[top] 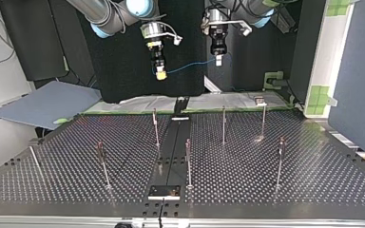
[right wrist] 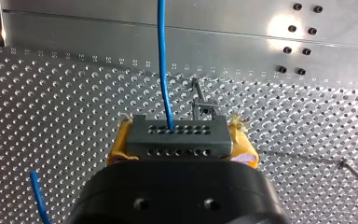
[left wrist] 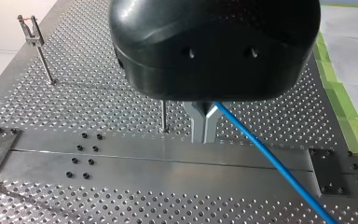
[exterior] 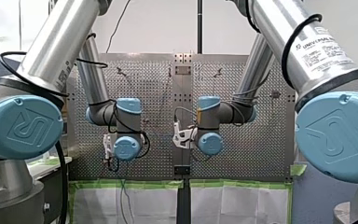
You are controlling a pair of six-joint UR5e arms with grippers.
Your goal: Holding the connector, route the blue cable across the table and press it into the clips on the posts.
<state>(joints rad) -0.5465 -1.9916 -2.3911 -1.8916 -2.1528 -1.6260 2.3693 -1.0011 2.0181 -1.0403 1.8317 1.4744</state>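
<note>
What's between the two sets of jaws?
Only the blue cable, hanging in air from my right jaws to my left jaws. Top view shows it.

Grey connector (right wrist: 176,136) (holed face) trails thin blue cable (right wrist: 162,60), both aloft.

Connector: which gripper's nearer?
Right. My right gripper has the grey connector clamped between its yellow pads; my left gripper is apart from it, at the top view's right, gripping the blue cable further along.

Silver arms (exterior: 70,42) — pale-blue joint caps (exterior: 21,126), black cables (exterior: 285,53).
</note>
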